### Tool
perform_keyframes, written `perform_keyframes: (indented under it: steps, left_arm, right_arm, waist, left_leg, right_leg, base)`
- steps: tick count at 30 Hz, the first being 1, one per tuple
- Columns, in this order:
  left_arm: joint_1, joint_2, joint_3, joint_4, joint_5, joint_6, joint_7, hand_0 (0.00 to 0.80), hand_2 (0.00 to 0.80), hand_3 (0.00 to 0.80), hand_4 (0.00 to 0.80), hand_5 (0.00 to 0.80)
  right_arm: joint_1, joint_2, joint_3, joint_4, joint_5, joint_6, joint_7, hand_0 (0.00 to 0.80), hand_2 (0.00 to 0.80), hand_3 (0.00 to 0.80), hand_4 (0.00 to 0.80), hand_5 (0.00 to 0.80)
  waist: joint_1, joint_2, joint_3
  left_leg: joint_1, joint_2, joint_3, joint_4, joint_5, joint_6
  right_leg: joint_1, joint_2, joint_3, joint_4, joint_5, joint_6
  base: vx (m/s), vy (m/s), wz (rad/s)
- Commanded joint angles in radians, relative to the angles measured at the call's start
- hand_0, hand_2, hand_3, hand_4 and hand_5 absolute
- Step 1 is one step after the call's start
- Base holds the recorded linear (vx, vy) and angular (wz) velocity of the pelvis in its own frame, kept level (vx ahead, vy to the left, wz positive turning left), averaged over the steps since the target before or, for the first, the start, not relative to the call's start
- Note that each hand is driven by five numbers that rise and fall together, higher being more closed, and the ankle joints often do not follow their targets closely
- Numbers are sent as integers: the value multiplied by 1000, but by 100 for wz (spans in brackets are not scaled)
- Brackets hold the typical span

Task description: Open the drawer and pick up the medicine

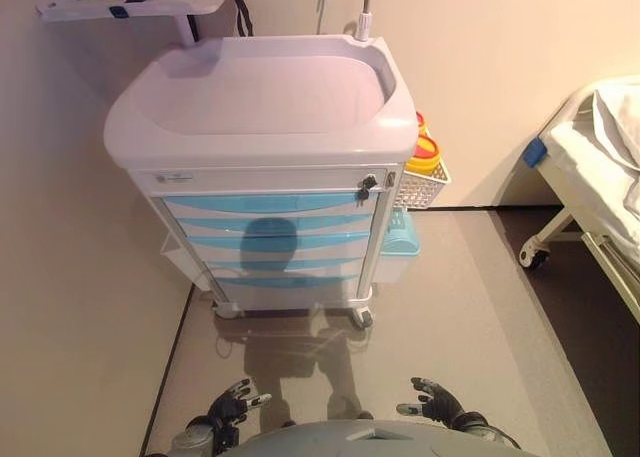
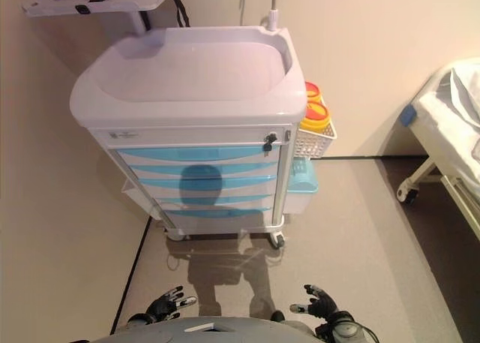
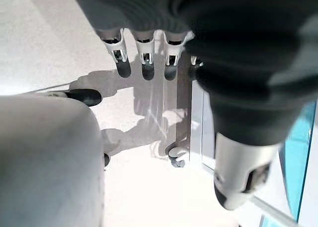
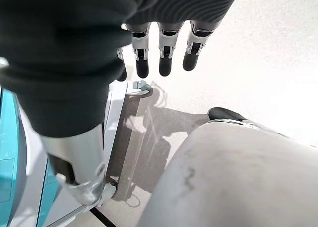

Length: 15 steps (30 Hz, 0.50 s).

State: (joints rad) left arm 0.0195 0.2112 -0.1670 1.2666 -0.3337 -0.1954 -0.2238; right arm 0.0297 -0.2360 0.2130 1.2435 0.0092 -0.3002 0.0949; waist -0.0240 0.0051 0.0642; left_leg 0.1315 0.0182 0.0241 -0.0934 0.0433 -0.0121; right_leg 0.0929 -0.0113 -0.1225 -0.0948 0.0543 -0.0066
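Facing the white wheeled medical cart (image 1: 262,107), its blue drawers (image 1: 272,204) shut.
Our left hand (image 1: 232,405) and right hand (image 1: 434,398) hang open, empty; next, we reach for a handle.

Cart (image 1: 270,127) white w/ pale lilac top; drawers (image 1: 270,239) turquoise-blue. Side basket (image 1: 424,185) white mesh, w/ yellow container, red lid (image 1: 423,157). Floor (image 1: 460,317) grey-beige; bed (image 1: 605,147) white.
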Motion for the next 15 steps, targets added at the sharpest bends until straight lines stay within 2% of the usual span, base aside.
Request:
perform_keyframes:
  steps: [1, 6, 9, 13, 15]
  left_arm:
    - [-82, -7, 46, 20, -102, 1, -22, 0, 0, 0, 0, 0]
    - [-149, -1, 49, -10, -261, -28, -55, 0, 0, 0, 0, 0]
    - [-215, 6, 55, -41, -352, -57, -63, 0, 0, 0, 0, 0]
    - [-298, 4, 65, -146, -498, -129, -71, 0, 0, 0, 0, 0]
    - [-323, 2, 58, -202, -560, -163, -67, 0, 0, 0, 0, 0]
  right_arm:
    - [-56, 4, 34, -4, -6, -35, -8, 0, 0, 0, 0, 0]
    - [-88, -26, 56, -41, 16, -20, -12, 0, 0, 0, 0, 0]
    - [-117, -36, 66, -57, 43, -27, -22, 0, 0, 0, 0, 0]
    - [-166, -54, 89, -91, 71, -45, -47, 0, 0, 0, 0, 0]
    - [-189, -62, 100, -106, 78, -53, -65, 0, 0, 0, 0, 0]
  waist:
    - [-4, -28, 46]
    - [-19, -22, 102]
    - [-26, -26, 164]
    - [-45, -31, 259]
    - [-52, -31, 284]
  left_leg:
    - [4, -53, 64, 21, -99, 25]
    - [-75, -53, 81, 85, -108, 38]
    - [-148, -54, 96, 147, -113, 46]
    - [-294, -65, 110, 277, -125, 55]
    - [-359, -68, 113, 334, -133, 61]
  right_leg:
    - [5, -34, 2, 44, -40, 83]
    - [-89, -44, 20, 110, -46, 73]
    - [-165, -45, 40, 166, -47, 68]
    - [-302, -53, 86, 255, -45, 66]
    - [-369, -54, 103, 298, -47, 62]
  base:
    - [35, 72, -1]
    - [-52, 70, -7]
    - [-109, 13, -14]
    - [-125, 30, -15]
    - [-145, 68, -25]
